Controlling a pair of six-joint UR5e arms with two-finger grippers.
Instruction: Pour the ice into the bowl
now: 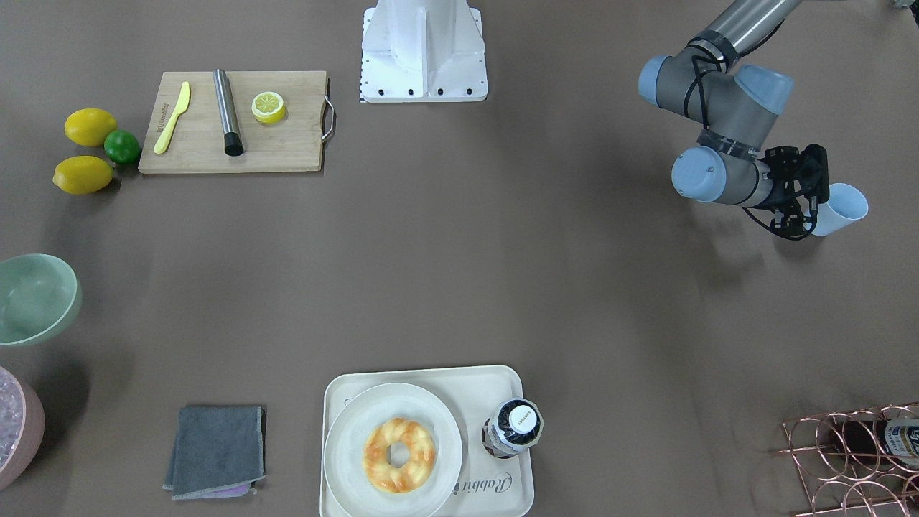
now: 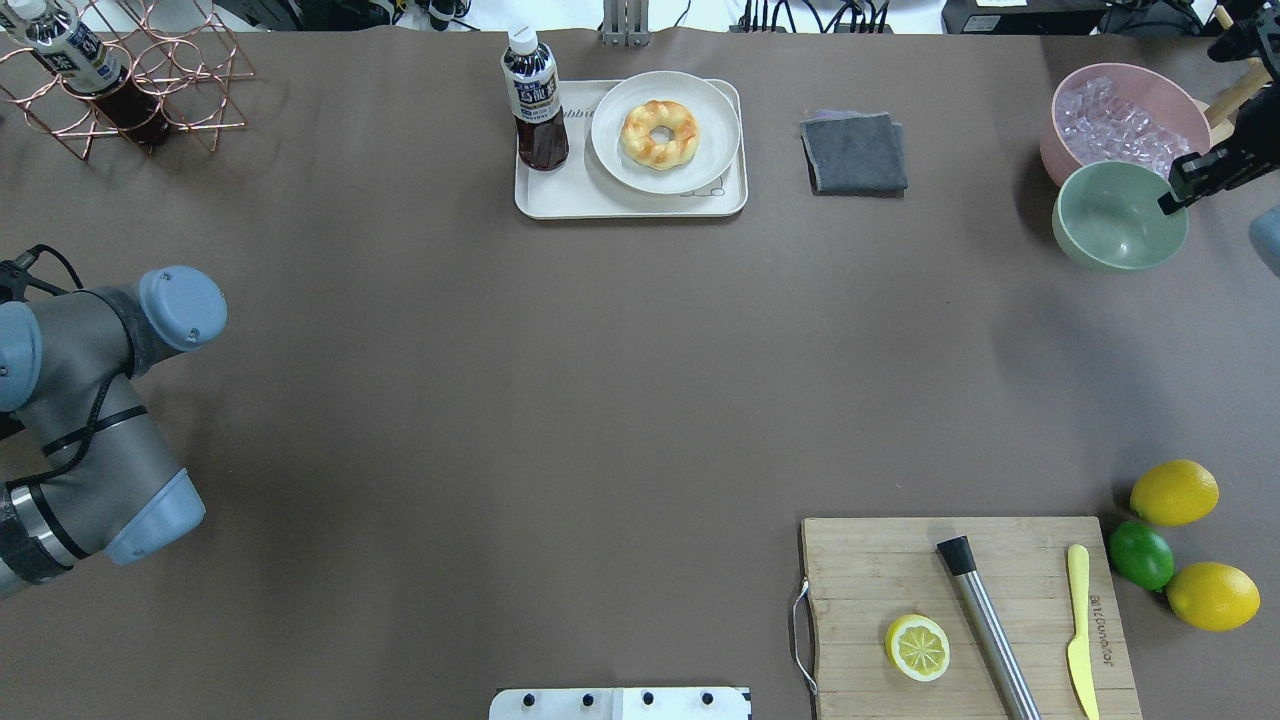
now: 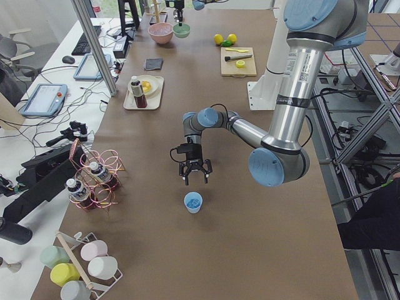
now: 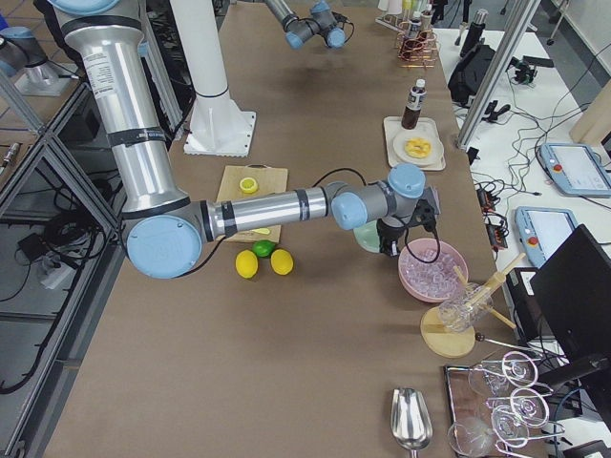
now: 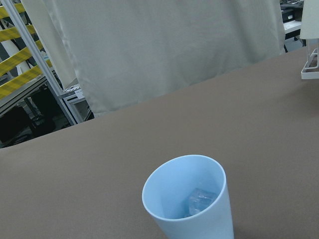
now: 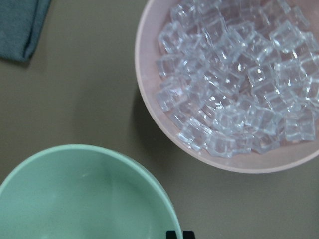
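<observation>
The ice (image 5: 202, 199) lies at the bottom of one light blue cup (image 3: 193, 202), which stands upright, mouth up, near the end of the table (image 2: 600, 400) on the robot's left. We make out two cubes, perhaps more, too small to count surely. The cup sits just ahead of and below the left gripper (image 3: 195, 180), whose jaws are spread wide and hold nothing, so this gripper is plainly the nearer. The single mint-green bowl (image 2: 1105, 225) is held up empty near the opposite end, at the far right corner, well apart from the cup. The right gripper (image 2: 1172, 198) holds its rim, tips nearly together. One pink bowl (image 2: 1050, 150), heaped with other cubes, stands just beside the green one. We judge the cup need not travel the table's length.
</observation>
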